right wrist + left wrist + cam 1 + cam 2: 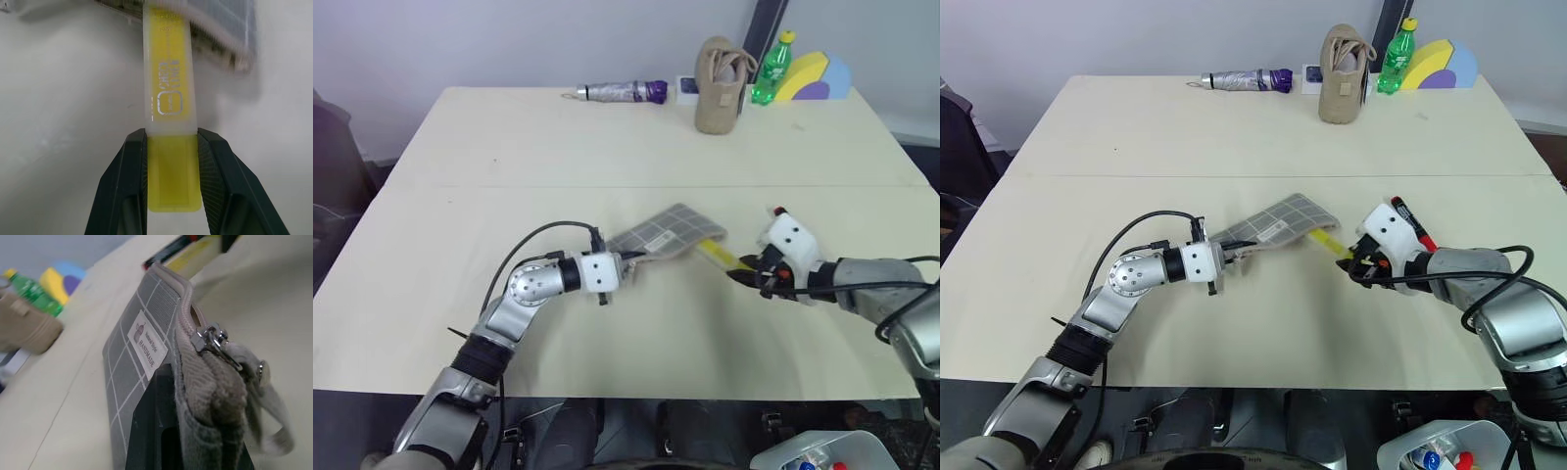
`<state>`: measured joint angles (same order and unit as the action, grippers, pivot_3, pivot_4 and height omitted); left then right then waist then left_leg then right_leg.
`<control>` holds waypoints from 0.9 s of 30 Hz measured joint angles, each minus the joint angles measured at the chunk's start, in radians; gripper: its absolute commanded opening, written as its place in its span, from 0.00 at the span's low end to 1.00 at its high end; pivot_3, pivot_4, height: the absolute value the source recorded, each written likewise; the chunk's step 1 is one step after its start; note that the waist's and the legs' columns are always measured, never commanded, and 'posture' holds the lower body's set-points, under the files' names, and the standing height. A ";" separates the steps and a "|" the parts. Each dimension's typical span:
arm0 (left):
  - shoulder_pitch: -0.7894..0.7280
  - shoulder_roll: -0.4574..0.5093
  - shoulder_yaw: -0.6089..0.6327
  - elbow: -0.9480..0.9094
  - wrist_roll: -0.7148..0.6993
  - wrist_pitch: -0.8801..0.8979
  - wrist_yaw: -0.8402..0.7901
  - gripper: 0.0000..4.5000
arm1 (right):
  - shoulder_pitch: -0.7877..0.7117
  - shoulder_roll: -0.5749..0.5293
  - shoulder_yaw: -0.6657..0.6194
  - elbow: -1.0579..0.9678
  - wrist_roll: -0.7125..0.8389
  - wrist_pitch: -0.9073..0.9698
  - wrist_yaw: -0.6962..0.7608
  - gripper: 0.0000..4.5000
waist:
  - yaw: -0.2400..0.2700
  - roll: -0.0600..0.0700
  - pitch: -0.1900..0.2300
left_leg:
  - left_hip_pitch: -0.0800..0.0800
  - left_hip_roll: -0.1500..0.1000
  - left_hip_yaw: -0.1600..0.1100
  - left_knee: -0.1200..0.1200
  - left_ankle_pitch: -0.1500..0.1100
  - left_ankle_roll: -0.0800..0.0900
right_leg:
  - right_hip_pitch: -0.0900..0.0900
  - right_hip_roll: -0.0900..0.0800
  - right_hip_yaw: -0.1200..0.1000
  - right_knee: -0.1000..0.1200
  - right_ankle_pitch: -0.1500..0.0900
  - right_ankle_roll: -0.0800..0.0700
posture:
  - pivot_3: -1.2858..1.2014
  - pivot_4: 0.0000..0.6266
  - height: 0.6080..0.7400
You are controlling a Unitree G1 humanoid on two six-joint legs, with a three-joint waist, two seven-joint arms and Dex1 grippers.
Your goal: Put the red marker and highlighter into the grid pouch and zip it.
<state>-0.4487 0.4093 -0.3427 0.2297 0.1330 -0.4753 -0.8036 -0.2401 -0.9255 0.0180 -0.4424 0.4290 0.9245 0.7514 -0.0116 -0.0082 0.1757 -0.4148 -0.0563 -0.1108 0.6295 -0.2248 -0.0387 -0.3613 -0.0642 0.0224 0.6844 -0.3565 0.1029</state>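
The grid pouch [666,233] is grey with white lines and a small white label [146,345]. It hangs tilted just above the table, and my left gripper [628,260] is shut on its zipper end, by the metal pull [211,337]. My right gripper [171,139] is shut on the rear end of the yellow highlighter [168,93]. The highlighter's front end reaches the pouch's other edge; I cannot tell whether it is inside. The red marker [1413,223] lies on the table just behind my right hand.
At the table's far edge stand a beige lace-up shoe [720,83], a folded umbrella [617,92], a green bottle [771,64] and yellow, blue and purple foam shapes [813,78]. A bin [822,455] sits below the table's near right corner.
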 measured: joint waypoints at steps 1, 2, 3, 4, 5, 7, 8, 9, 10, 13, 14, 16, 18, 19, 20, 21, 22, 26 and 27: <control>-0.008 -0.001 -0.010 0.004 0.006 -0.022 -0.006 0.00 | -0.004 0.000 0.015 -0.009 -0.004 0.000 0.004 0.19 | 0.000 0.000 0.000 | 0.000 0.000 0.000 0.000 0.000 0.000 | 0.000 0.000 0.000 0.000 0.000 0.000 | 0.52 0.24 1.00; -0.016 0.000 -0.019 0.011 0.008 -0.037 -0.011 0.00 | -0.010 0.000 0.025 -0.011 -0.008 0.000 0.006 0.19 | 0.001 0.000 0.000 | 0.000 0.000 0.000 0.000 0.000 0.000 | 0.000 0.000 0.000 0.000 0.000 0.000 | 0.52 0.24 1.00; -0.028 0.000 -0.026 0.023 0.009 -0.056 -0.021 0.00 | -0.019 -0.001 0.041 -0.017 -0.016 0.000 0.011 0.19 | 0.001 0.000 0.000 | 0.000 0.000 0.000 0.000 0.000 0.000 | 0.000 0.000 0.000 0.000 0.000 0.000 | 0.52 0.24 1.00; -0.031 0.000 -0.028 0.029 0.009 -0.063 -0.023 0.00 | -0.023 -0.001 0.048 -0.020 -0.021 0.000 0.012 0.19 | 0.001 0.000 0.000 | 0.000 0.000 0.000 0.000 0.000 0.000 | 0.000 0.000 0.000 0.000 0.000 0.000 | 0.52 0.24 1.00; -0.035 0.000 -0.030 0.038 0.009 -0.071 -0.027 0.00 | -0.028 -0.009 0.065 -0.027 -0.031 -0.001 0.017 0.19 | 0.001 0.000 0.000 | 0.000 0.000 0.000 0.000 0.000 0.000 | 0.000 0.000 0.000 0.000 0.000 0.000 | 0.52 0.24 1.00; -0.038 -0.001 -0.036 0.046 0.009 -0.088 -0.041 0.00 | -0.049 -0.021 0.106 -0.042 -0.050 -0.006 0.030 0.19 | 0.000 0.000 0.000 | 0.000 0.000 0.000 0.000 0.000 0.000 | 0.000 0.000 0.000 0.000 0.000 0.000 | 0.52 0.24 1.00; -0.041 -0.002 -0.040 0.051 0.009 -0.100 -0.047 0.00 | -0.067 -0.020 0.132 -0.055 -0.060 -0.007 0.035 0.19 | -0.003 0.000 0.000 | 0.000 0.000 0.000 0.000 0.000 0.000 | -0.001 0.000 0.000 0.000 0.000 0.000 | 0.52 0.24 1.00; -0.047 -0.004 -0.045 0.056 0.009 -0.106 -0.053 0.00 | -0.080 -0.017 0.150 -0.066 -0.064 -0.007 0.039 0.19 | -0.004 0.000 0.000 | 0.000 0.000 0.000 0.000 0.000 0.000 | -0.001 0.000 0.000 0.000 0.000 0.000 | 0.52 0.24 1.00; -0.054 -0.007 -0.047 0.060 0.009 -0.109 -0.059 0.00 | -0.091 -0.015 0.162 -0.072 -0.065 -0.007 0.040 0.19 | -0.003 0.000 0.000 | 0.000 0.000 0.000 0.000 0.000 0.000 | -0.001 0.000 0.000 0.000 0.000 0.000 | 0.52 0.24 1.00; -0.063 0.001 -0.047 0.067 0.008 -0.124 -0.070 0.00 | -0.115 -0.008 0.169 -0.077 -0.062 -0.002 0.054 0.52 | -0.002 0.000 0.000 | -0.001 0.000 0.000 0.000 0.000 0.000 | -0.001 0.000 0.000 0.000 0.000 0.000 | 0.52 0.24 1.00; -0.067 -0.002 -0.047 0.075 0.007 -0.124 -0.071 0.00 | -0.119 -0.008 0.168 -0.092 -0.058 -0.005 0.065 0.64 | -0.001 0.000 0.000 | -0.001 0.000 0.000 0.000 0.000 0.000 | -0.001 0.000 0.000 0.000 0.000 0.000 | 0.52 0.24 1.00; -0.067 -0.011 -0.046 0.079 0.000 -0.121 -0.070 0.00 | -0.120 -0.012 0.165 -0.114 -0.054 -0.018 0.080 0.86 | 0.001 0.000 0.000 | -0.002 0.000 -0.001 0.000 0.000 0.000 | -0.001 0.000 0.000 0.000 0.000 0.000 | 0.52 0.24 1.00; -0.067 -0.013 -0.035 0.079 -0.017 -0.100 -0.067 0.00 | -0.117 -0.017 0.143 -0.116 -0.054 -0.030 0.081 0.99 | 0.000 0.000 0.000 | -0.002 0.000 -0.001 0.001 0.000 0.000 | -0.001 0.000 0.000 0.000 0.000 0.000 | 0.52 0.24 1.00; -0.067 -0.013 -0.028 0.079 -0.025 -0.089 -0.064 0.00 | -0.111 -0.018 0.118 -0.116 -0.051 -0.036 0.083 0.99 | 0.000 0.000 0.000 | -0.002 0.000 -0.001 0.001 0.000 0.000 | -0.001 0.000 -0.001 0.000 0.000 0.000 | 0.52 0.24 1.00; -0.067 -0.014 -0.022 0.079 -0.035 -0.071 -0.060 0.00 | -0.103 -0.018 0.080 -0.115 -0.042 -0.039 0.088 0.99 | 0.000 0.000 0.000 | -0.002 0.000 -0.001 0.001 0.000 0.000 | -0.001 0.000 -0.001 0.000 0.000 0.000 | 0.52 0.24 1.00; -0.065 -0.015 -0.014 0.079 -0.040 -0.052 -0.056 0.00 | -0.099 -0.019 0.041 -0.115 -0.026 -0.039 0.093 0.99 | 0.000 0.000 0.000 | -0.002 0.000 -0.001 0.001 0.000 0.000 | -0.001 0.000 -0.001 0.000 0.000 0.000 | 0.52 0.24 1.00; -0.061 -0.020 -0.004 0.077 -0.049 -0.028 -0.046 0.00 | -0.095 -0.019 -0.005 -0.113 -0.007 -0.038 0.100 0.99 | 0.000 0.000 0.000 | -0.002 0.000 -0.001 0.000 0.000 0.000 | -0.001 0.000 -0.001 0.000 0.000 0.000 | 0.52 0.24 1.00; -0.035 -0.046 0.043 0.055 -0.080 0.085 0.011 0.00 | -0.068 -0.021 -0.185 -0.070 0.050 -0.021 0.102 0.99 | 0.000 0.000 0.000 | -0.001 0.000 -0.001 0.001 0.000 0.000 | 0.000 0.000 -0.001 0.000 0.000 0.000 | 0.52 0.24 1.00; -0.029 -0.057 0.056 0.049 -0.088 0.117 0.033 0.00 | -0.047 -0.028 -0.212 -0.039 0.046 -0.021 0.099 0.99 | 0.000 0.000 0.000 | -0.001 0.000 -0.001 0.001 0.000 0.000 | 0.000 0.000 -0.001 0.000 0.000 0.000 | 0.52 0.24 1.00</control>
<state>-0.4779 0.3524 -0.2869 0.2790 0.0455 -0.3580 -0.7705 -0.2872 -0.9540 -0.1942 -0.4816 0.4746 0.9033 0.8500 -0.0112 -0.0087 0.1757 -0.4162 -0.0564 -0.1117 0.6303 -0.2249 -0.0385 -0.3616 -0.0640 0.0217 0.6844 -0.3565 0.1029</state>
